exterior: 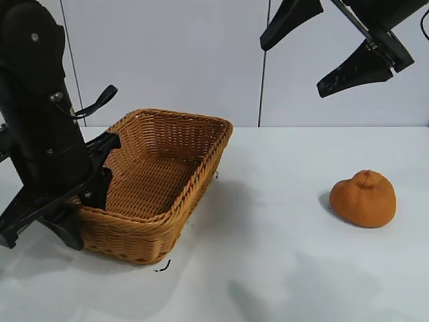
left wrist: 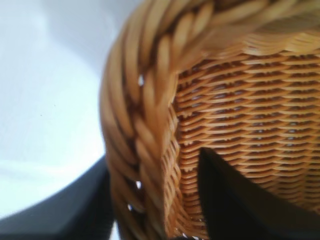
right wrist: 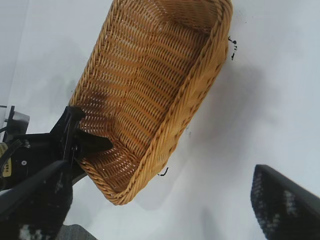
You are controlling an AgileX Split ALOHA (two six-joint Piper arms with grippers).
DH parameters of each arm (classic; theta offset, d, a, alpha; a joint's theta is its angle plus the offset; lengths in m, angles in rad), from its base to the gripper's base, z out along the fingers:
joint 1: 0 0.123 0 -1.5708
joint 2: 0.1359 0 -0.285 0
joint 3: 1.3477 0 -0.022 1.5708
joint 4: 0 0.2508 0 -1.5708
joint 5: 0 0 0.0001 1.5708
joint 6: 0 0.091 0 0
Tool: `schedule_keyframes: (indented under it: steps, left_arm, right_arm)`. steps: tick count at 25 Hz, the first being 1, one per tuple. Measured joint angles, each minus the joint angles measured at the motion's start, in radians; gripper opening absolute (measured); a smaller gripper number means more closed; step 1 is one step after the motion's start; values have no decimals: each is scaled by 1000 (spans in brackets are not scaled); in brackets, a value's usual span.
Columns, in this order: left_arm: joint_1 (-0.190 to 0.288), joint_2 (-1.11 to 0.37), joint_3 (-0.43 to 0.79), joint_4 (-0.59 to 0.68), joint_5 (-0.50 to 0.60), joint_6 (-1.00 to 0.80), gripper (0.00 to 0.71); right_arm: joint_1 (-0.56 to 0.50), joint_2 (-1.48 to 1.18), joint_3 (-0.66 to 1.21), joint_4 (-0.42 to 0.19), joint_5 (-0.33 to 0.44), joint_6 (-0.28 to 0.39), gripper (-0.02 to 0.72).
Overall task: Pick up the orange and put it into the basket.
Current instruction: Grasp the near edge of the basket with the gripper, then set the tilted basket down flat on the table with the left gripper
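Observation:
The orange (exterior: 363, 199), dull and lumpy with a knob on top, sits on the white table at the right, apart from both grippers. The tan wicker basket (exterior: 167, 225) stands at the left. My left gripper (exterior: 84, 201) straddles its near-left corner, one finger inside and one outside. In the left wrist view the braided rim of the basket (left wrist: 145, 125) fills the space between the left gripper's (left wrist: 150, 167) dark fingers, which press close on it. My right gripper (exterior: 291, 70) hangs open high at the upper right, above the orange. The right gripper (right wrist: 160, 170) looks down on the basket (right wrist: 172, 132).
A small black mark (exterior: 163, 267) lies on the table by the basket's front corner. The white tabletop (exterior: 268, 255) stretches between the basket and the orange. A pale wall (exterior: 174, 60) stands behind.

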Motion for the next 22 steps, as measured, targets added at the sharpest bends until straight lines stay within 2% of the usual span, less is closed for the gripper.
schedule_keyframes:
  steps: [7,12,22]
  left_arm:
    - [2,0,2,-1,7,-13,94]
    - [11,0,-4,-10,8,-7,94]
    - [106,-64,-87,-26,68,116,92]
  right_arm:
    - [0,0,0,0,0,0,696]
    - [0,0,0,0,0,0,696]
    - [0,0,0,0,0,0,696]
